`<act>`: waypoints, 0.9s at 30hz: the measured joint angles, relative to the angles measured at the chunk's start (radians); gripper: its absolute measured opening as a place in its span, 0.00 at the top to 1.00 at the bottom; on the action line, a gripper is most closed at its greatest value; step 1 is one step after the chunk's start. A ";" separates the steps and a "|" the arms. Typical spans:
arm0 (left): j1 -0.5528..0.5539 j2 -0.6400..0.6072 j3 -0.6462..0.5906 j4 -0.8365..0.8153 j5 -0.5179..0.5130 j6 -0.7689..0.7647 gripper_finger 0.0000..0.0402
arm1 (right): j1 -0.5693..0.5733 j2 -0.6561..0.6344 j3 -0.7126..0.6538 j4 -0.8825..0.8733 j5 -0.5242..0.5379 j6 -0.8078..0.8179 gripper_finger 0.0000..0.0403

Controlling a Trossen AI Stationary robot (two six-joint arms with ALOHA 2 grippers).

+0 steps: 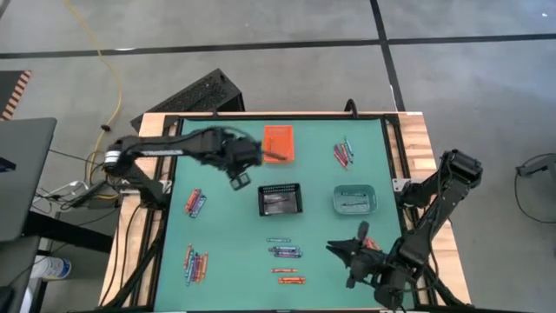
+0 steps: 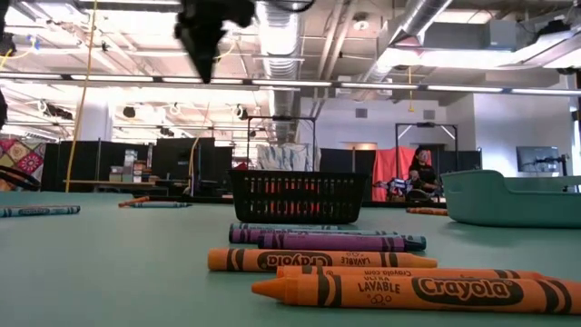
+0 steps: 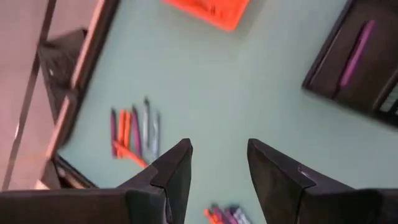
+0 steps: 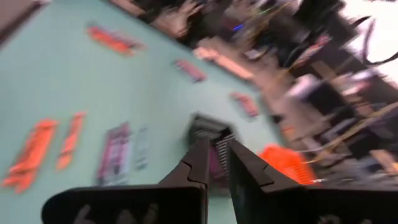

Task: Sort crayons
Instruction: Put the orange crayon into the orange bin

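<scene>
A: Crayons (image 2: 418, 291) lie nearest the low camera: orange ones touching in a row, a purple pair just behind. What are the hazards at this point?

B: Nearest the front table edge, the right gripper (image 1: 363, 236) hovers with its fingers almost pressed together, a thin gap between them, holding nothing. A descent with jaws that narrow will likely strike a crayon rather than straddle it, and the round stick may roll.

A: And the middle of the table?

B: The black mesh bin (image 1: 281, 200) and the teal bin (image 1: 354, 199) stand side by side. Purple and orange sticks near the front lie close together, so a grasp there may pinch two colours at once.

A: Farther back?

B: The left gripper (image 1: 240, 179) hangs above bare mat to the left of the orange bin (image 1: 279, 143) and the mesh bin, fingers spread and empty. Mixed clusters (image 3: 134, 132) remain at the left side. Packed sticks may be dragged along, or dropped into the wrong bin.
</scene>
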 joint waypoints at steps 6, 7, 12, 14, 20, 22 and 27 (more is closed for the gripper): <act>-0.134 -0.205 -0.384 0.210 0.006 -0.155 0.64 | -0.011 0.000 0.000 -0.061 -0.196 0.195 0.87; -0.162 -0.239 -0.444 0.277 0.014 -0.161 0.64 | -0.004 0.000 0.000 -0.081 -0.214 0.244 0.87; -0.303 -0.391 -0.714 0.717 0.050 -0.091 0.64 | -0.001 -0.014 0.099 -0.300 -0.388 0.589 0.87; -0.364 -0.438 -0.819 0.943 0.050 -0.014 0.64 | -0.042 -0.017 0.164 -0.470 -0.551 0.764 0.87; -0.482 -0.508 -1.104 1.615 0.052 0.207 0.64 | -0.185 -0.015 0.205 -0.880 -1.053 1.145 0.88; -0.500 -0.508 -1.171 1.791 0.051 0.250 0.64 | -0.201 -0.015 0.185 -0.917 -1.153 1.162 0.88; -0.517 -0.481 -1.288 2.077 0.052 0.288 0.64 | -0.188 -0.015 0.102 -0.842 -1.349 1.279 0.88</act>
